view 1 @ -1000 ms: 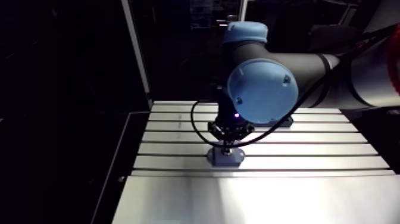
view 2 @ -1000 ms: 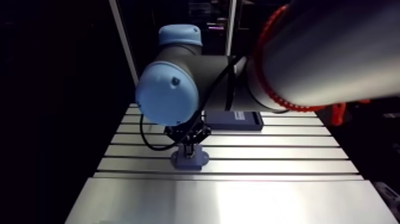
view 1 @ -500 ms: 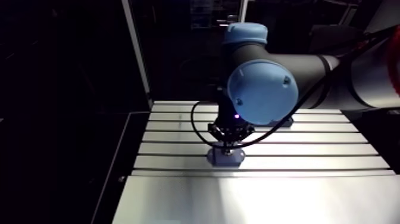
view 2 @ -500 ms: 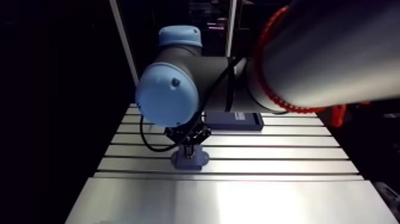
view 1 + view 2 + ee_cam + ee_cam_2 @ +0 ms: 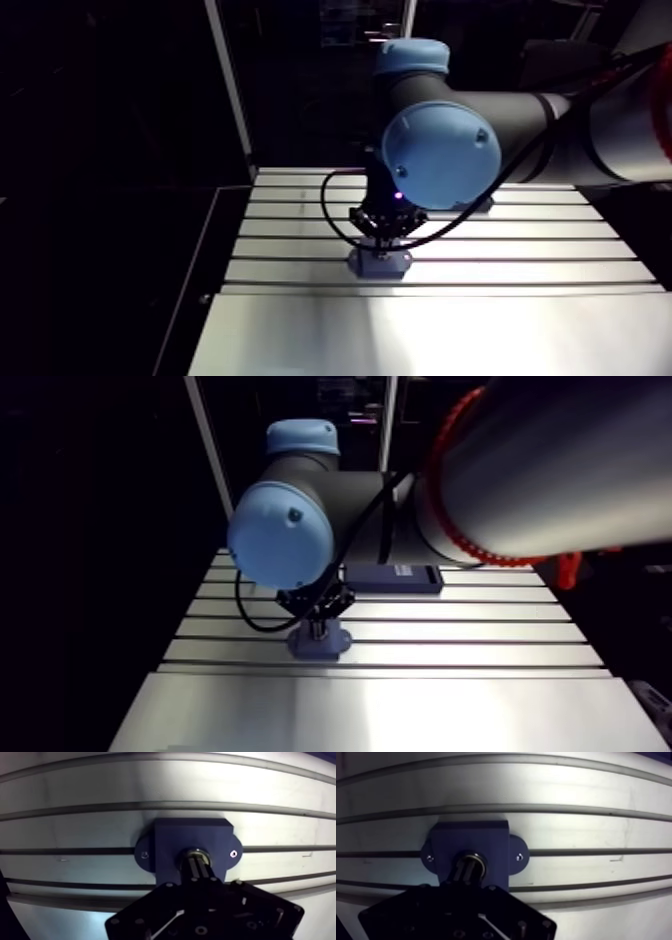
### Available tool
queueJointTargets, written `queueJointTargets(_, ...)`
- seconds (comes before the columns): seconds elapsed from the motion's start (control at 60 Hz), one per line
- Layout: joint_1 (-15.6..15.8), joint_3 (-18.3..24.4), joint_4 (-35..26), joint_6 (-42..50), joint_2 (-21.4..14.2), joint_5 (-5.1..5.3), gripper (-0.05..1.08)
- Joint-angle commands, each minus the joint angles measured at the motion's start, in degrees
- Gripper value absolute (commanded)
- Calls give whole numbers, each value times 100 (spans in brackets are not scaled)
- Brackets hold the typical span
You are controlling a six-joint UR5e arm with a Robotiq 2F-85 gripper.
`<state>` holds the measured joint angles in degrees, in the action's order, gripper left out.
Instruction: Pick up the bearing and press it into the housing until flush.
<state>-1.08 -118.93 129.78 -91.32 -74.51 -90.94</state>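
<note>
Pressed together at the jaws, nothing pinched between, tips planted on top of the bearing (image 5: 197, 852). Sunk into the round bore of the dark blue housing (image 5: 170, 839), with only a thin metal rim showing round the tips; cannot tell whether flush yet. Probably mid-press.

Push straight down along the bore axis, slowly and evenly. Avoid any sideways lean: risk of cocking the ring and jamming it. Hold the tips centred, for an even load all round and no slip off the ring. Stop with the rim level with the housing face, then lift straight off without dragging.

Further out: 2 screws (image 5: 233, 853), 1 in each ear of the housing, seemingly fixing it across a slot of the aluminium worktop (image 5: 75, 827); likely no need to brace it. Farther still, in the arm view, a dark flat block (image 5: 395, 579) well apart, clear of the work.
</note>
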Motion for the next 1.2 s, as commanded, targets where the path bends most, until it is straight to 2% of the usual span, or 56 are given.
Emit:
queueJointTargets(0.017, 2, -3, 0, -4, 19, 2, 107)
queueJointTargets(1.2, 2, -12, 0, -12, 55, -6, 107)
